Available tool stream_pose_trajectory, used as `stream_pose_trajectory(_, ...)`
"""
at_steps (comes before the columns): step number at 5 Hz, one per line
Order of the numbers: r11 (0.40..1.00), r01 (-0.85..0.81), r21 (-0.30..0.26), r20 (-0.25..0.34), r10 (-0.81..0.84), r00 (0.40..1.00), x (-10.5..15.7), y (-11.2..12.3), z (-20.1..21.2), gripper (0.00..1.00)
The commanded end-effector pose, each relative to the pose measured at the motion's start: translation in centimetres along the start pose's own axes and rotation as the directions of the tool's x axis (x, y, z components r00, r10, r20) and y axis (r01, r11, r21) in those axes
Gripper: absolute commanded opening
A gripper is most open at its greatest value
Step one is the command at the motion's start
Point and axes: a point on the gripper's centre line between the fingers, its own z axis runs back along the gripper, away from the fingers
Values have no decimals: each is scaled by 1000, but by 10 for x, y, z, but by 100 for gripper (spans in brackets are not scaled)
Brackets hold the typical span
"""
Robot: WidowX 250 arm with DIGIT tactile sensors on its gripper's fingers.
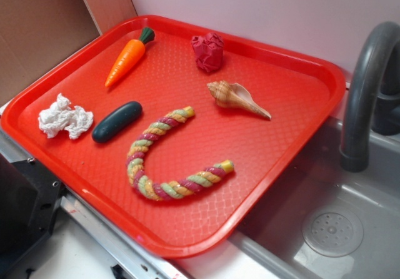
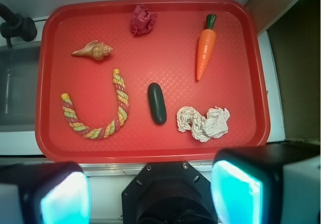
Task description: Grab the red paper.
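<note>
Red paper (image 2: 143, 20) far across tray (image 2: 150, 148) from open jaws.

On the red tray (image 1: 300, 185) lay the red paper (image 1: 208, 52), a toy carrot (image 1: 128, 57), a seashell (image 1: 236, 97), a braided rope (image 1: 165, 160), a dark cucumber (image 1: 117, 122) and a white paper wad (image 1: 64, 117).

Jaws' tips and faucet (image 1: 365, 97) cropped

Toy kitchen: grey plastic sink (image 1: 350, 229) with faucet (image 1: 365, 91).
</note>
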Motion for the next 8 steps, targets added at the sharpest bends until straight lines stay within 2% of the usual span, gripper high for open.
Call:
stream_pose_trajectory(1,1000,0,0,0,0,1000,0,0,0,100)
stream_pose_trajectory(2,1000,-22,7,16,21,1000,19,-8,-7,100)
stream_pose_trajectory(4,992,-126,-10,90,126,988,77,-30,-48,100)
stream_pose_trajectory(5,987,-159,-10,137,159,978,104,-33,-68,100)
stream_pose_trajectory(6,981,-192,31,166,185,969,137,-30,-98,100)
stream_pose_trajectory(7,979,-201,44,180,190,965,159,-24,-122,100)
stream_pose_trajectory(8,977,-202,64,169,189,967,177,-16,-150,100)
